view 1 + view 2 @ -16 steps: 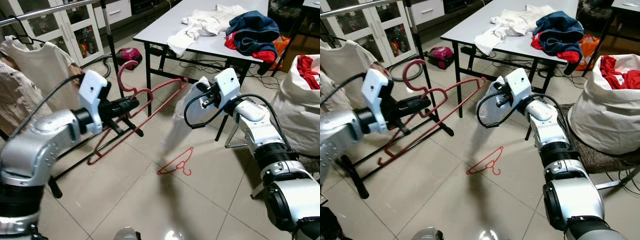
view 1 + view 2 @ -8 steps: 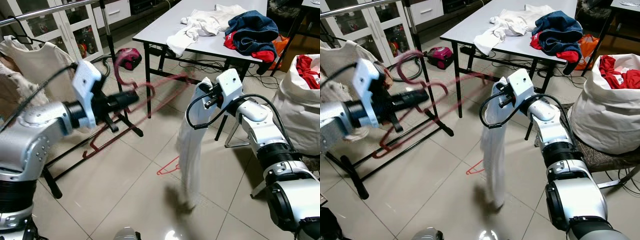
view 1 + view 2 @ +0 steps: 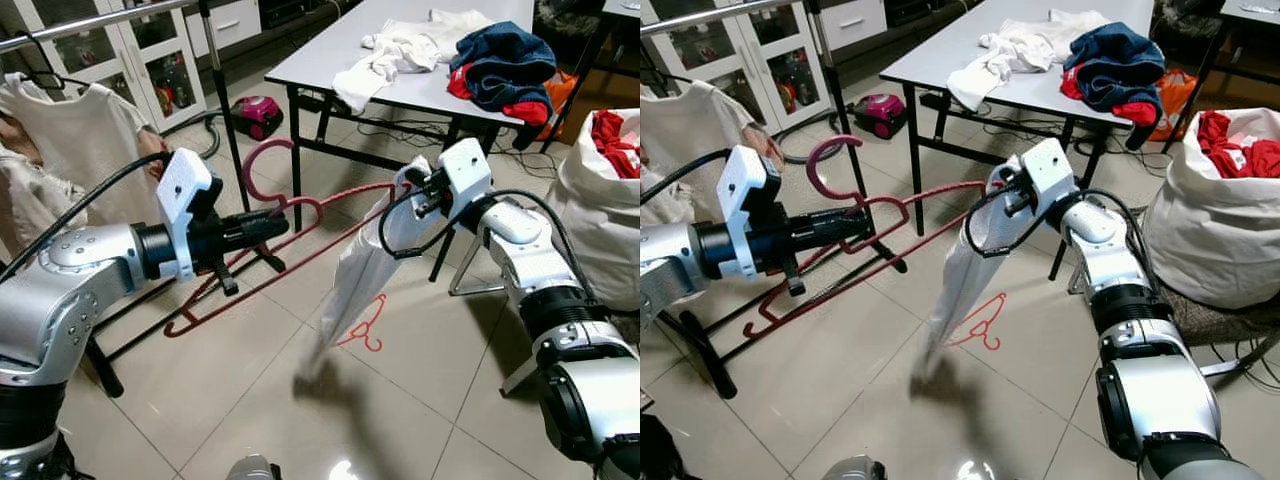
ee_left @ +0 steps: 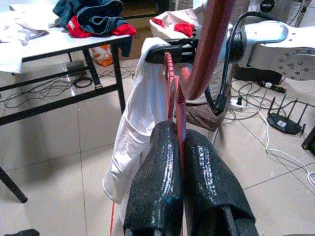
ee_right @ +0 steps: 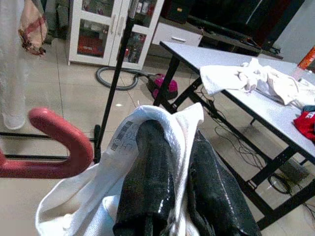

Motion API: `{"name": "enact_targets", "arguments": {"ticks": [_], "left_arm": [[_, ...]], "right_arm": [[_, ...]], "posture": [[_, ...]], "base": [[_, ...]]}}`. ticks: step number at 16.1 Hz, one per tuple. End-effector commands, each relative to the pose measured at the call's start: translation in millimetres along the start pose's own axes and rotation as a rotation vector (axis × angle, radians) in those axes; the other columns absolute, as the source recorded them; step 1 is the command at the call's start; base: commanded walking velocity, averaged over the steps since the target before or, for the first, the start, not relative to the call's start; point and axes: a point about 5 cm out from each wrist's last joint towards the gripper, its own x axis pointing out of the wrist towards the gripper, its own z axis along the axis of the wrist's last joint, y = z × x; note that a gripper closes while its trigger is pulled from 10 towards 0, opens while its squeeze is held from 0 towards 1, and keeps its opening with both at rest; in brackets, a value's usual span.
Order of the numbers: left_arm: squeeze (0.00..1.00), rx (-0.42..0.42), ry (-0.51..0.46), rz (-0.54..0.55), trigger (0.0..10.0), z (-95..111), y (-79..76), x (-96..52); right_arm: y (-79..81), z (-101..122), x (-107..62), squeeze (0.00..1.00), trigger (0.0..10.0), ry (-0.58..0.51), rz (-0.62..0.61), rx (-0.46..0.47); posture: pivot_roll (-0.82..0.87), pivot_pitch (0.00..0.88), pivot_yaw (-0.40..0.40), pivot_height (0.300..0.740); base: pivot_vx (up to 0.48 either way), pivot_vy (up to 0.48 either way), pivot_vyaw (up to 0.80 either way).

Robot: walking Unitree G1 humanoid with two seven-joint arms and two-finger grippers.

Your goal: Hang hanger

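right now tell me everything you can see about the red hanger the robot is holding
The red hanger looks like partly ridged plastic, with a curved hook at the top, notched shoulders and a long lower bar. The left gripper is shut on its neck just below the hook, holding it tilted in the air above the tiled floor. Its far shoulder tip reaches into the white garment held by the right gripper. Behind it stands the black clothes rack.

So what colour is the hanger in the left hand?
Dark red hanger, clearest in the left eye view.
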Motion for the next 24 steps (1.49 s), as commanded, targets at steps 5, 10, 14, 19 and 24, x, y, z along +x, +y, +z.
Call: {"name": "enact_targets", "arguments": {"ticks": [5, 10, 14, 19, 24], "left_arm": [[0.0, 0.014, 0.006, 0.031, 10.0, -1.5, -0.4, 0.5], [0.0, -0.019, 0.026, 0.05, 10.0, -17.5, 0.9, 19.5], [0.0, -0.036, 0.045, 0.029, 10.0, -29.8, -4.1, 43.0], [0.0, -0.022, 0.025, 0.001, 10.0, -22.3, -1.5, 30.6], [0.0, -0.002, 0.026, -0.068, 10.0, -18.5, -11.3, 12.2]], "right_arm": [[0.3, 16.3, 4.5, 0.0, 10.0, -0.052, 0.013, -0.018], [4.2, 28.0, 3.3, 0.0, 10.0, -0.096, 0.056, -0.027], [10.7, 34.5, -1.2, 0.0, 10.0, -0.129, 0.084, -0.032], [-3.5, 20.8, -13.3, 0.0, 10.0, -0.071, 0.026, -0.035], [-16.6, 9.1, -19.1, 0.0, 10.0, -0.007, -0.02, -0.05]], "posture": [[0.04, 0.0, 0.02, 0.74], [0.03, 0.0, 0.015, 0.74], [0.02, 0.0, 0.022, 0.74], [0.0, 0.0, 0.041, 0.74], [0.01, 0.0, 0.028, 0.74]], "base": [[0.0, 0.0, 0.0], [0.0, 0.0, 0.0], [0.0, 0.0, 0.0], [0.0, 0.0, 0.0], [0.0, 0.0, 0.0]]}}
